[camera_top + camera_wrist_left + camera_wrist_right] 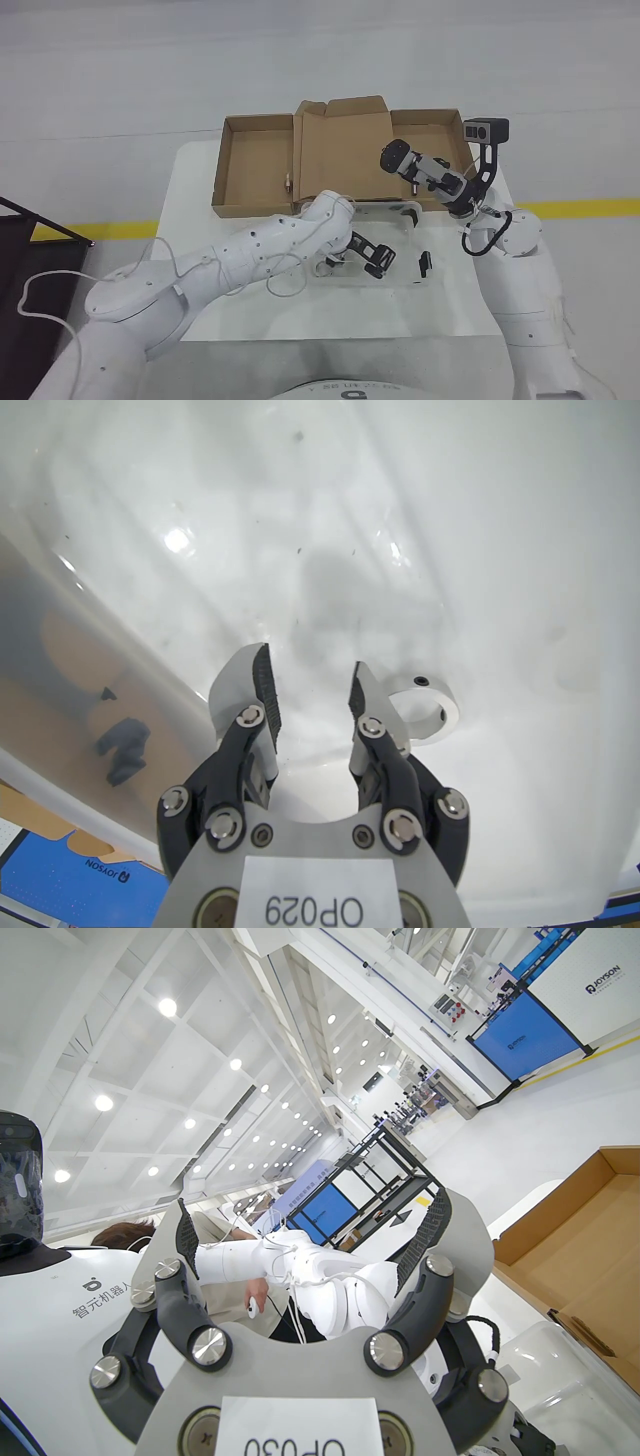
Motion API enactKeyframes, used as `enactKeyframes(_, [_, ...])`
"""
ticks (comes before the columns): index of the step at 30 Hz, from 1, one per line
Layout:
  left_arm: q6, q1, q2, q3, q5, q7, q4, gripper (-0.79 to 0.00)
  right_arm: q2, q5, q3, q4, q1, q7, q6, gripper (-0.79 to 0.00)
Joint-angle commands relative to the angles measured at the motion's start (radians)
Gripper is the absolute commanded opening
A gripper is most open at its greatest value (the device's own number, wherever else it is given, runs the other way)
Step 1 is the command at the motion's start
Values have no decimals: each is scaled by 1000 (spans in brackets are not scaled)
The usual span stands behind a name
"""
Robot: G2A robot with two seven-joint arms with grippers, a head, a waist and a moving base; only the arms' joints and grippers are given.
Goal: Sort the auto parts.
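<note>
Metal ring: silver, smooth, thick-walled, with a small dark screw hole in its curved outer side. It lies flat on the tray floor.
Clear tray: thin translucent plastic, glossy, with a few dark specks on its floor. It sits in the middle of the table in front of the box.
Tray contents: the metal ring, with the left gripper low above the floor.
Left gripper: grey metal fingers with black ribbed pads, on black links. The jaws stand partly apart and hold nothing. The ring sits just beside one finger, outside the gap and partly hidden behind it.
Through the tray wall: a dark grey lump against brown, blurred by the plastic. I cannot tell what it is.
Cardboard box: brown, matte, flaps up, split into compartments, at the table's far side.
Box contents: a small pale piece in the left compartment, close to the divider.
Black part: small and narrow, at the tray's right edge. I cannot tell whether it is inside the tray or just outside.
Right gripper: same build, raised above the box's right part and turned toward the room. The jaws are spread wide and empty.
Table: white, smooth, with rounded corners.
</note>
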Motion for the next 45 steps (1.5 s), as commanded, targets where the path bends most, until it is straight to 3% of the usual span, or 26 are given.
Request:
enactKeyframes(1, [0,-1,14,0,1,0,-12,-185,0,0,0,0,0,0,0,0])
enactKeyframes(10, [0,-6,87,0,-23,0,-106,-206,0,0,0,0,0,0,0,0])
enactKeyframes(14, [0,-38,113,0,-53,0,-149,-299,0,0,0,0,0,0,0,0])
enactKeyframes(23, [0,-32,157,0,-47,0,-205,-394,0,0,0,0,0,0,0,0])
enactKeyframes(28, [0,-10,158,0,-29,0,-206,-409,0,0,0,0,0,0,0,0])
enactKeyframes(45, [0,2,119,0,14,0,-143,-465,0,0,0,0,0,0,0,0])
